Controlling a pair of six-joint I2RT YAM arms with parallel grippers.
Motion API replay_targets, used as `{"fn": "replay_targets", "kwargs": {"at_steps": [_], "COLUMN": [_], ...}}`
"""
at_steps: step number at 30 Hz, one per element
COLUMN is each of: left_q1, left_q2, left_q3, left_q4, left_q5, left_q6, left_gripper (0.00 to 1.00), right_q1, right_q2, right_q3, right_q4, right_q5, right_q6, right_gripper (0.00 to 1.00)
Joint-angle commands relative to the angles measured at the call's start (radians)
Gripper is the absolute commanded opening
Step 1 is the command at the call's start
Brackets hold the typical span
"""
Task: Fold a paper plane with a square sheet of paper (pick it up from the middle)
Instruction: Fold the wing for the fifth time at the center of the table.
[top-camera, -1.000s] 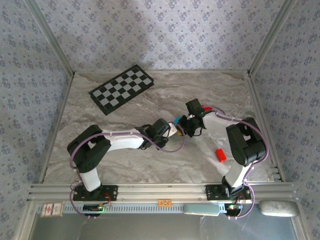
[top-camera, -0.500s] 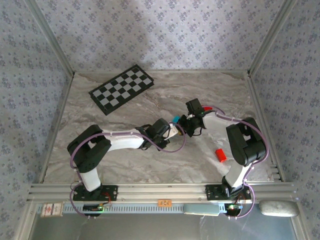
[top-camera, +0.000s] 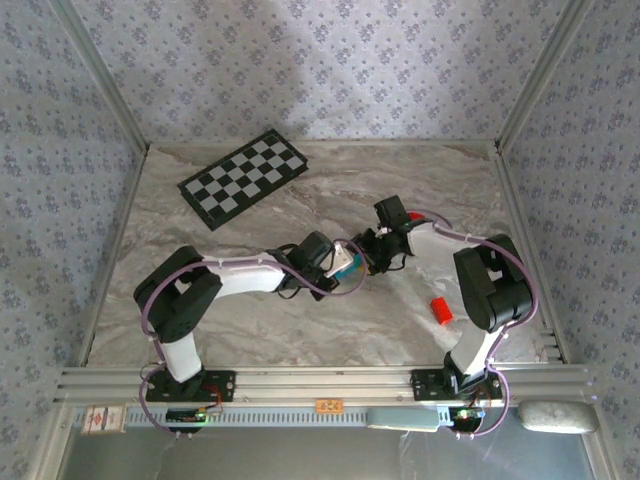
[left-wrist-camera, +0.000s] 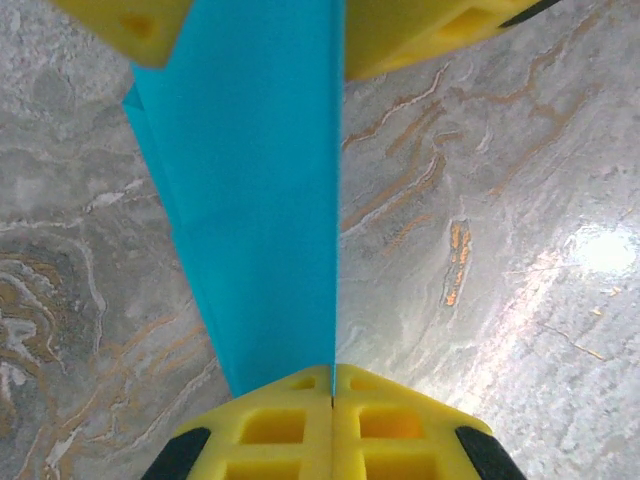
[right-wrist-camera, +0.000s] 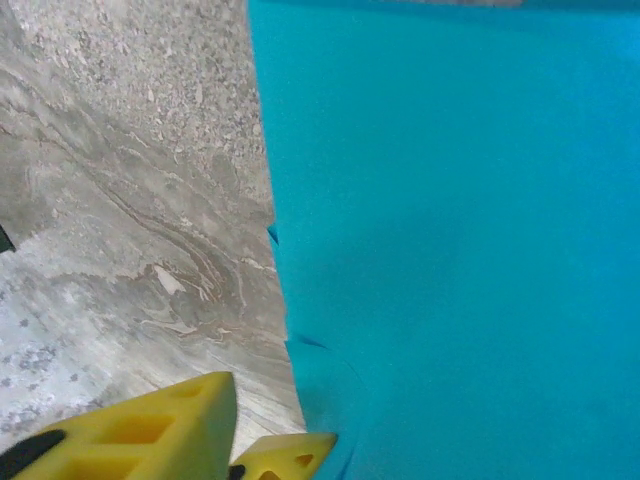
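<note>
Cyan paper (left-wrist-camera: 260, 200), folded narrow, hangs mid-frame above the desk (left-wrist-camera: 500, 250), pinched in the left tool (left-wrist-camera: 333, 385); the right tool (right-wrist-camera: 262, 440) sits alongside, spread unclear. Light, floppy, tearable: grip the crease.

Bare marble table (top-camera: 450, 190) around checkered board (top-camera: 243, 178) and red block (top-camera: 438, 311)

Folded cyan paper (right-wrist-camera: 450, 230) cut off by top, right edges.
</note>
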Motion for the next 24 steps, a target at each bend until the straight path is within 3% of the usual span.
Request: {"fn": "replay_targets", "kwargs": {"at_steps": [1, 8, 15, 24], "left_q1": [0.028, 0.084, 0.153, 0.196], "left_q2": [-0.012, -0.025, -0.026, 0.053], "left_q3": [0.041, 0.046, 0.006, 0.049], "left_q4": [-0.049, -0.046, 0.043, 0.065], "left_q5": [0.128, 0.201, 0.327, 0.507], "left_q6": [-0.051, -0.178, -0.357, -0.483], "left_gripper": [0.00, 0.00, 0.00, 0.00], "right_q1": [-0.019, -0.084, -0.142, -0.164], "right_q2": [-0.024, -0.047, -0.084, -0.091], "right_q3": [0.040, 0.053, 0.011, -0.051], "right_q4": [-0.054, -0.061, 0.014, 0.134], "right_q5": [-0.009, -0.007, -0.014, -0.091], "right_q6": [-0.052, -0.163, -0.276, -0.362], "right_gripper": [0.58, 0.70, 0.73, 0.72]}}
